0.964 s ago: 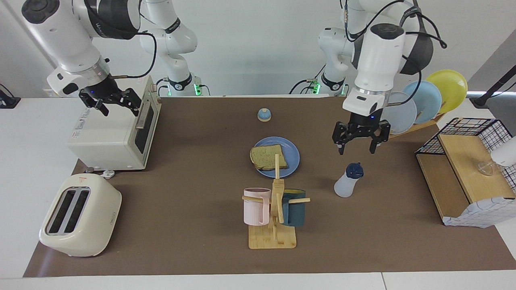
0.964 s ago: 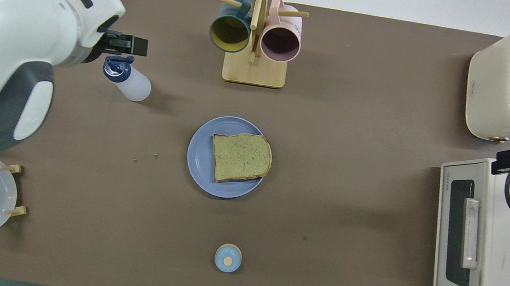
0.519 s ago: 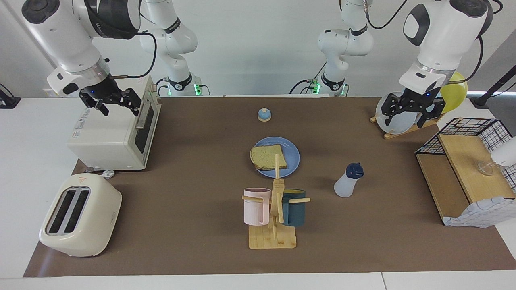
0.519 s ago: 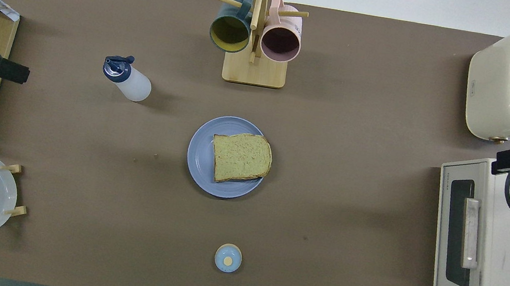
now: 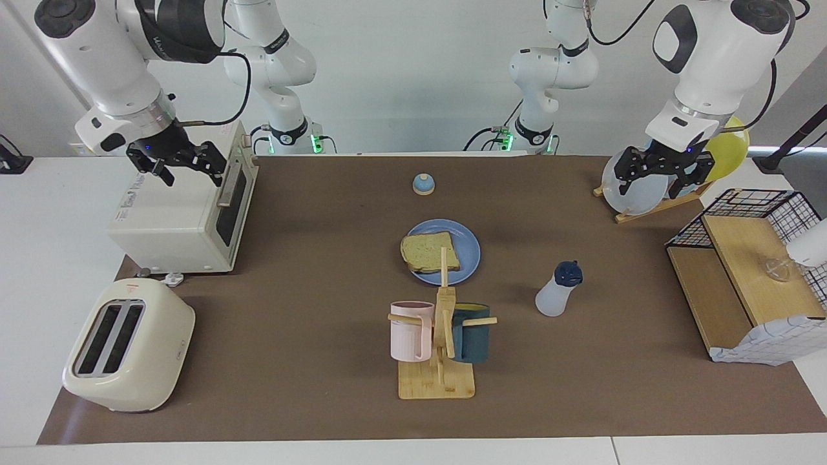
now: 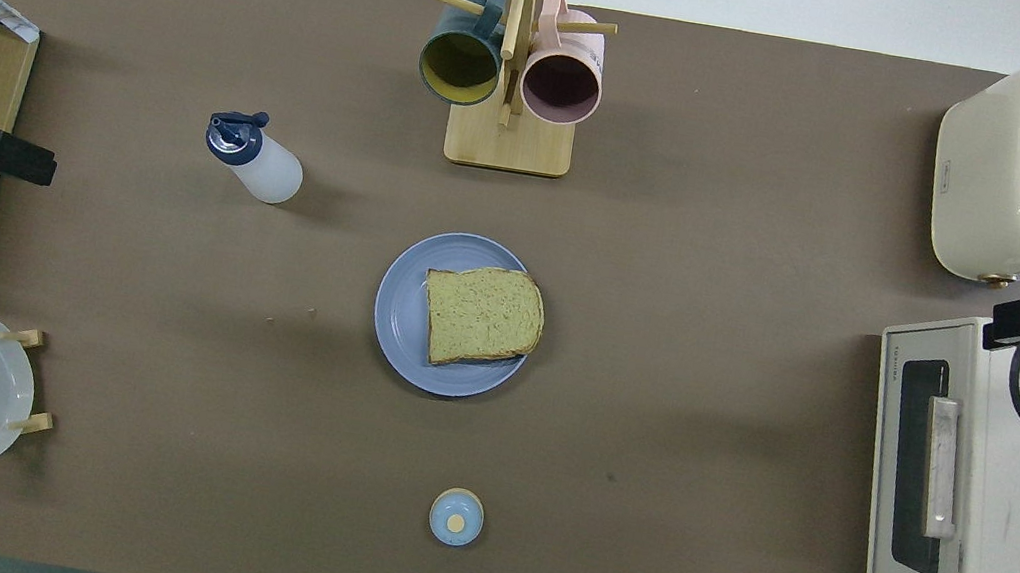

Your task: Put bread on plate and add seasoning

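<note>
Facing view: left gripper point(image 5: 654, 180) hangs over the plate rack point(image 5: 652, 200), right gripper point(image 5: 176, 165) over the toaster oven point(image 5: 184, 216), both with jaws spread, empty. Bread point(image 5: 428, 252) lies on the plate point(image 5: 466, 248), partly hidden by the mug stand point(image 5: 442, 336); the seasoning point(image 5: 557, 290) stands beside it.

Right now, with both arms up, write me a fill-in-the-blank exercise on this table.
1. The square tan bread slice lies on the round blue ____.
2. The translucent white seasoning bottle has a dark ____ cap.
3. The right gripper hangs over the white ____ oven.
4. The left gripper holds ____.

Missing: plate; blue; toaster; nothing
</note>
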Controlling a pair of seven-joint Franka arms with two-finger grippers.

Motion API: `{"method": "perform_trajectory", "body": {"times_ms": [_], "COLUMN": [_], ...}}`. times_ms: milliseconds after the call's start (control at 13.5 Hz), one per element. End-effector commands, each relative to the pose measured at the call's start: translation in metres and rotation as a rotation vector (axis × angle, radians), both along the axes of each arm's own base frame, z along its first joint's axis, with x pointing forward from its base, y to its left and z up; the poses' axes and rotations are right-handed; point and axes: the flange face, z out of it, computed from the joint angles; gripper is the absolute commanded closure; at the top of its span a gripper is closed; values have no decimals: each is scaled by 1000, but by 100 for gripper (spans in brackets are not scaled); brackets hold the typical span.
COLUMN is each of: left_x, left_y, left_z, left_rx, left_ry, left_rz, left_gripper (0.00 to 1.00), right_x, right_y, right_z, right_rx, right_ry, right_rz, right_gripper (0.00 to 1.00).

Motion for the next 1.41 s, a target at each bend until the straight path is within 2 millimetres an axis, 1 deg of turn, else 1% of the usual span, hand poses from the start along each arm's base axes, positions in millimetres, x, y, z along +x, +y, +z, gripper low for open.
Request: {"method": "perform_trajectory", "body": {"times_ms": [0,74,297,371,445,741,890,1038,1112,1335], "left_x": [-12,-15,-20,-18,-17,-12,-4,7,8,2], "left_y": [-12,-14,-12,0,0,12,15,13,11,3], "left_z": [38,45,45,43,42,32,30,29,35,33], "left_rx": [-11,-11,-64,-66,-66,-65,-66,-68,-67,-66], "left_ry": [24,32,57,56,53,50,18,-1,-4,32], "left_rz": [17,17,123,145,145,169,176,177,175,165], "left_gripper": [0,0,0,0,0,0,0,0,0,0], "right_x": [-3,-3,-3,-3,-3,-3,-3,-3,-3,-3], "right_y": [-1,-1,-1,-1,-1,-1,-1,-1,-1,-1], "right_z": [4,4,5,5,4,4,4,5,4,5], "right_rx": [-6,-6,-6,-6,-5,-6,-6,-6,-5,-6], "right_ry": [-1,-1,-2,-2,-1,-1,-1,-2,-1,-2], "right_rz": [-15,-15,-15,-15,-16,-15,-15,-15,-16,-15], "right_gripper": [0,0,0,0,0,0,0,0,0,0]}}
